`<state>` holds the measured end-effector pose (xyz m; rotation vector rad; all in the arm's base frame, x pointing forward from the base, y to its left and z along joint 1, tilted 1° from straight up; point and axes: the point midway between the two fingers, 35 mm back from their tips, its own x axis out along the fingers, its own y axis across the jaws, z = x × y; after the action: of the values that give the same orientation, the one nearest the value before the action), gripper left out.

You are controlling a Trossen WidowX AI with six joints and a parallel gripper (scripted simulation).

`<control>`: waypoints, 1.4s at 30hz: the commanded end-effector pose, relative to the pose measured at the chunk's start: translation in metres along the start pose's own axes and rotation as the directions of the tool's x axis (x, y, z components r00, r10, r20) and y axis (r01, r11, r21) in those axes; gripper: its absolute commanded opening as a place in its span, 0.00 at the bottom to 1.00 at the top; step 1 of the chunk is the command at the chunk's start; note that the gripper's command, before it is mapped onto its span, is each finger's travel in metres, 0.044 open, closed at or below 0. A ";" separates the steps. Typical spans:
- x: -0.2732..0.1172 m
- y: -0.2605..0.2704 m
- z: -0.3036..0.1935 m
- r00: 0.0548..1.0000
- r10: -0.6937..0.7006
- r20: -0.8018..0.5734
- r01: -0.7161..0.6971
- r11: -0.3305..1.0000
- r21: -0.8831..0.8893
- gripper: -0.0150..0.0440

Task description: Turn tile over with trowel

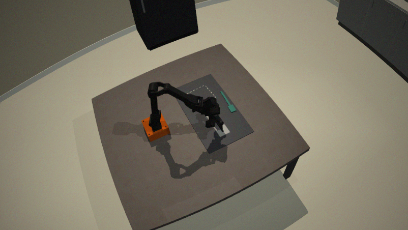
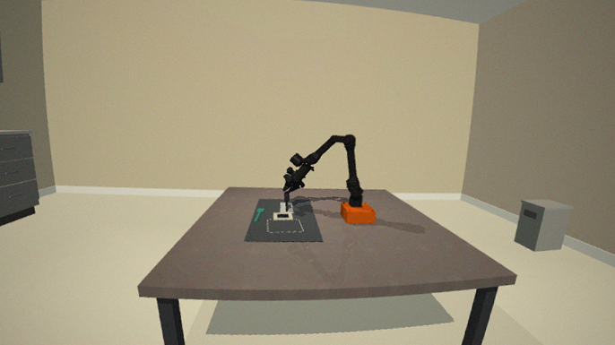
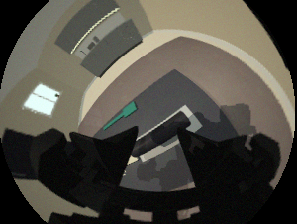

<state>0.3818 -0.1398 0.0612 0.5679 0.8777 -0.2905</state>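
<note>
The tile [image 2: 275, 216], white with a black square facing up, lies flat on the dark mat [image 1: 242, 128] [image 2: 311, 238] [image 3: 173, 86], just outside the dashed outline [image 1: 204, 85] [image 2: 284, 232]. A thick black handle [image 1: 220, 123] [image 3: 173, 127], apparently the trowel's, slopes over a white holder [image 1: 226, 131] [image 3: 196, 120]. My gripper [image 3: 157, 129] is open, low over the handle, with its fingers apart on either side of it in the wrist view. Whether they touch it is unclear. The arm hides the tile in the top view, and the trowel's blade is not clearly visible.
A green flat-bladed tool [image 1: 232, 108] [image 2: 259, 212] [image 3: 130, 109] lies along the mat's side, away from the arm's base. The orange base [image 1: 159, 133] [image 2: 357, 216] stands on the brown table [image 1: 182, 197] [image 2: 366, 273] beside the mat.
</note>
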 end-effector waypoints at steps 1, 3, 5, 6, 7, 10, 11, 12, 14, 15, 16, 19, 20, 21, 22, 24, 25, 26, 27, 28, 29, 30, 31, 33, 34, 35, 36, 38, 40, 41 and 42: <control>-0.001 0.002 -0.007 0.999 0.030 0.022 -0.033 0.990 0.138 0.76; -0.001 0.002 -0.010 0.999 0.042 0.033 -0.048 0.978 0.203 0.76; -0.001 0.002 -0.013 0.998 0.053 0.043 -0.063 0.961 0.268 0.76; -0.001 0.002 -0.015 0.997 0.059 0.048 -0.071 0.952 0.299 0.76; -0.001 0.002 -0.016 0.996 0.065 0.053 -0.079 0.941 0.330 0.76; -0.001 0.002 -0.021 0.994 0.082 0.069 -0.104 0.901 0.421 0.76; -0.002 0.002 -0.023 0.993 0.088 0.074 -0.112 0.886 0.450 0.76; -0.002 0.002 -0.025 0.992 0.094 0.079 -0.120 0.870 0.479 0.76; -0.002 0.002 -0.028 0.990 0.105 0.089 -0.137 0.834 0.535 0.76; -0.003 0.002 -0.030 0.989 0.111 0.094 -0.145 0.815 0.561 0.76; -0.003 0.002 -0.032 0.988 0.117 0.099 -0.153 0.795 0.587 0.76; -0.005 0.002 -0.037 0.984 0.134 0.113 -0.175 0.729 0.661 0.76; -0.005 0.002 -0.039 0.983 0.140 0.118 -0.183 0.706 0.685 0.76; -0.005 0.002 -0.041 0.982 0.146 0.123 -0.190 0.681 0.707 0.76; -0.006 0.002 -0.042 0.980 0.151 0.128 -0.196 0.656 0.728 0.76; -0.007 0.002 -0.046 0.977 0.162 0.137 -0.208 0.609 0.765 0.76; -0.007 0.002 -0.047 0.977 0.164 0.139 -0.211 0.596 0.775 0.76; -0.007 0.002 -0.047 0.976 0.165 0.140 -0.211 0.592 0.778 0.76; -0.007 0.002 -0.047 0.976 0.165 0.140 -0.211 0.592 0.778 0.76; -0.007 0.002 -0.047 0.976 0.165 0.140 -0.211 0.592 0.778 0.76; -0.007 0.002 -0.047 0.976 0.165 0.140 -0.211 0.592 0.778 0.76; -0.007 0.002 -0.047 0.976 0.165 0.140 -0.211 0.592 0.778 0.76; -0.007 0.002 -0.047 0.976 0.165 0.140 -0.211 0.592 0.778 0.76; -0.005 0.003 -0.046 0.976 0.165 0.140 -0.212 0.592 0.778 0.76; -0.004 0.003 -0.046 0.976 0.165 0.140 -0.212 0.592 0.778 0.76; -0.002 0.003 -0.046 0.976 0.165 0.140 -0.212 0.592 0.778 0.76; -0.001 0.003 -0.045 0.976 0.165 0.140 -0.212 0.592 0.778 0.76; 0.002 0.004 -0.044 0.976 0.166 0.140 -0.212 0.592 0.778 0.76; 0.005 0.004 -0.044 0.976 0.166 0.140 -0.212 0.592 0.778 0.76; 0.006 0.005 -0.043 0.976 0.166 0.140 -0.212 0.592 0.778 0.76; 0.008 0.005 -0.043 0.976 0.166 0.140 -0.212 0.592 0.778 0.76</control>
<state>0.3573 -0.1103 0.0394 1.4783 0.5870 -0.4956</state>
